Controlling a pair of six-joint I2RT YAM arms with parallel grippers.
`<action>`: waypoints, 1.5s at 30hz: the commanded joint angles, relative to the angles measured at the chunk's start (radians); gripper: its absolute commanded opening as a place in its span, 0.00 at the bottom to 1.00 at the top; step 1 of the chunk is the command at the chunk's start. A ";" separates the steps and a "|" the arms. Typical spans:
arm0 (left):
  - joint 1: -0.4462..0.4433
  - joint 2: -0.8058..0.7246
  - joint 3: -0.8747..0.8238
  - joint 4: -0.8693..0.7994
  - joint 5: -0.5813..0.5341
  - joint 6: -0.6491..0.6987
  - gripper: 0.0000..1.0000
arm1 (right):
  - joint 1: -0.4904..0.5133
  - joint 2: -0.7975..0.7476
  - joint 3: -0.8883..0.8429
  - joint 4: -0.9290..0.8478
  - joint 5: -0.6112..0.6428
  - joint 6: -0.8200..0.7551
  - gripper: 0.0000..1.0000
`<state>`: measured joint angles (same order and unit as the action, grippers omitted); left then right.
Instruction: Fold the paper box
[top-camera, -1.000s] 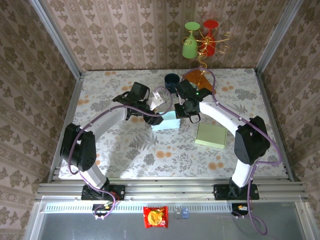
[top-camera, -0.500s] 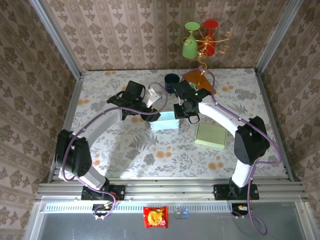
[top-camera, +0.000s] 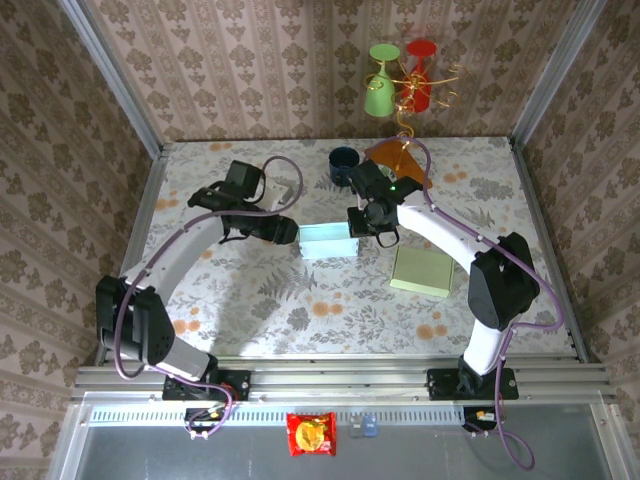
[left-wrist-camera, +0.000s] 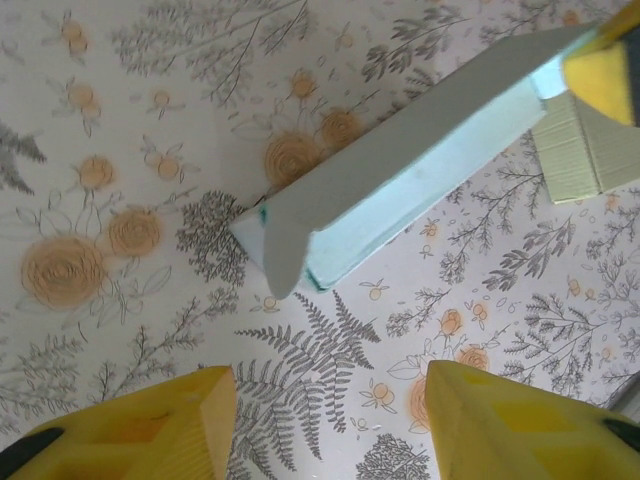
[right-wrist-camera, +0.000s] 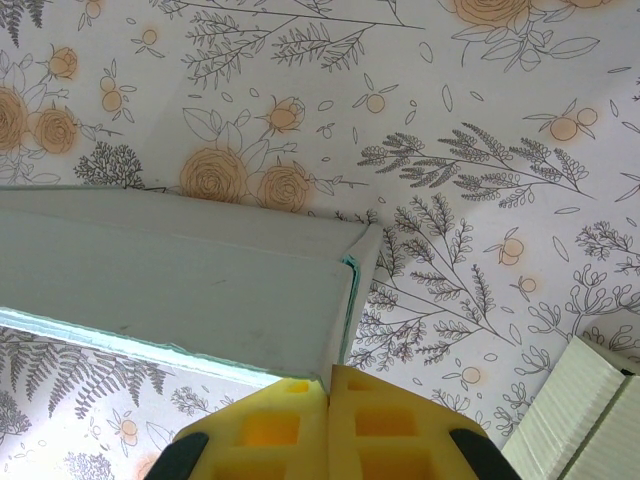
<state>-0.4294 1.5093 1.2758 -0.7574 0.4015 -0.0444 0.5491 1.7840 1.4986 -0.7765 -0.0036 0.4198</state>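
The paper box (top-camera: 328, 240), pale blue outside and grey inside, lies partly folded in the middle of the table. My right gripper (top-camera: 362, 228) is shut on the box's right end; in the right wrist view the yellow pads (right-wrist-camera: 328, 385) pinch the edge of a wall of the box (right-wrist-camera: 180, 280). My left gripper (top-camera: 292, 232) hangs just left of the box, open and holding nothing. The left wrist view has its fingertips (left-wrist-camera: 330, 400) apart over bare table, with the box (left-wrist-camera: 400, 185) a short way ahead and its pointed corner flap toward me.
A pale green folded box (top-camera: 422, 271) lies to the right, close to the right arm. A dark cup (top-camera: 344, 160) and an orange piece (top-camera: 395, 158) sit at the back. Green and red glasses (top-camera: 400, 80) hang on a wire stand behind. The left half of the table offers room.
My left arm has swung left and drawn back from the box, its jaws narrowing somewhat. The right gripper has kept its grip.
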 joint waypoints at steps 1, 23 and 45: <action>0.000 0.028 0.031 -0.017 0.032 -0.075 0.52 | 0.008 -0.017 0.025 -0.024 0.008 0.012 0.00; -0.091 0.121 0.066 0.034 -0.204 -0.061 0.30 | 0.006 -0.009 0.023 -0.020 0.001 0.011 0.00; -0.101 0.154 0.062 0.073 -0.190 -0.109 0.09 | 0.005 -0.006 0.023 -0.017 -0.008 0.012 0.00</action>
<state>-0.5289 1.6524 1.3296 -0.6918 0.2115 -0.1211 0.5491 1.7840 1.4990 -0.7773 -0.0071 0.4202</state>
